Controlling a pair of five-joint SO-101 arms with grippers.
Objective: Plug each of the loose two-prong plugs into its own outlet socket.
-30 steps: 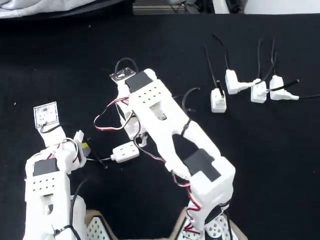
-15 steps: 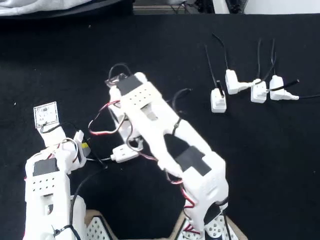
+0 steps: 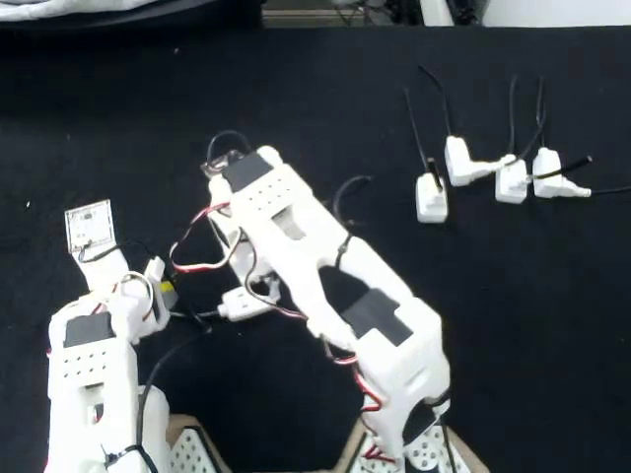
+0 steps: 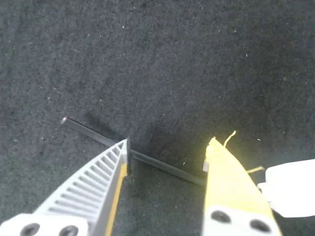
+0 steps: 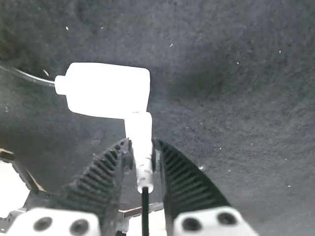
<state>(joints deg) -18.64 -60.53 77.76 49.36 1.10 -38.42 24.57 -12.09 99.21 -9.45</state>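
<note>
- Right claw (image 5: pixel 141 145) is clamping the small white two-prong plug (image 5: pixel 140 130) by its stem. The plug's nose is touching the long side of the white rectangular plastic socket block (image 5: pixel 106 91).
- Prongs are hiding behind the plug body, so I can't tell whether they are entering the slots or just butting the face.
- Left claw (image 4: pixel 168 142) is standing open just beside the block, with its grey ribbed finger (image 4: pixel 106 172) and yellow finger (image 4: pixel 229 172) straddling a thin black cord (image 4: pixel 162 164). It is gripping nothing.
- Risk 1: nothing is bracing the block. It is lying loose on the black cloth table (image 3: pixel 118 118), so any push may skid it instead of seating the prongs.
- Risk 2: the plug is meeting the block at a slant. Off-axis force may be jamming or bending a prong, or twisting the plug in the pads.
- Risk 3: if the left claw closes where it is, it is grabbing cord, not block, and that would tug the block askew.
- The other white plug and socket pieces (image 3: pixel 511 180) are lying well apart from the block, on its far side from the left claw.
- Versus a second ago, the right arm is swinging toward the left claw, but the block is staying where it was. So it is not visibly sliding under the push.
- The left arm is looking unchanged.
</note>
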